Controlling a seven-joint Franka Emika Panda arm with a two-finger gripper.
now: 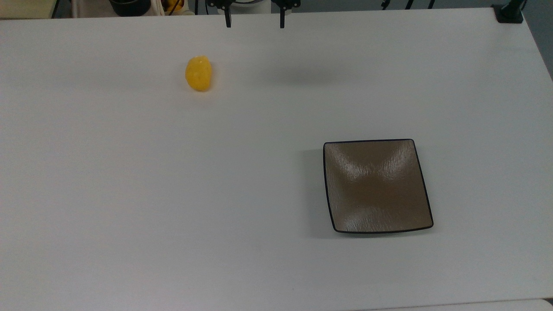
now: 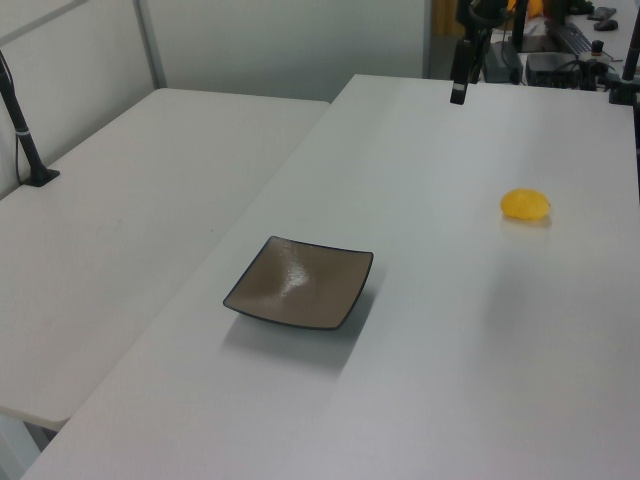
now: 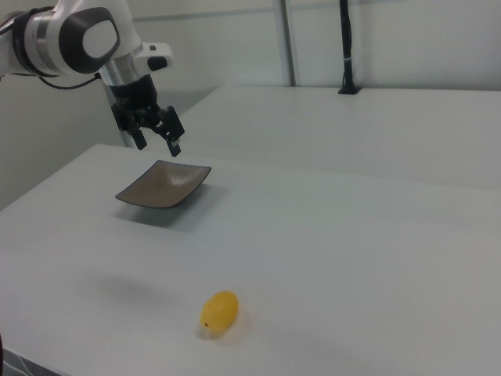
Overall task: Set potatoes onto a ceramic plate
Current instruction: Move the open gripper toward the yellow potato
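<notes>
The yellow lumpy potato (image 1: 198,73) lies alone on the white table (image 1: 129,194), toward the top view's upper left. It shows again at the left view's right (image 2: 525,204) and near the right view's lower edge (image 3: 219,312). The square brown-grey ceramic plate (image 1: 376,185) with a dark rim sits bare at the top view's lower right (image 2: 300,283) (image 3: 164,185). My gripper (image 1: 255,21) hangs open and empty well above the table at the top view's upper edge, to the right of the potato and far from the plate. In the right view the gripper (image 3: 158,143) hovers in front of the plate.
A second white table (image 2: 150,170) adjoins this one on the left view's left. A black clamped post (image 1: 510,12) stands at the top view's upper right corner. Dark equipment and cables (image 2: 560,50) crowd the far end behind the arm.
</notes>
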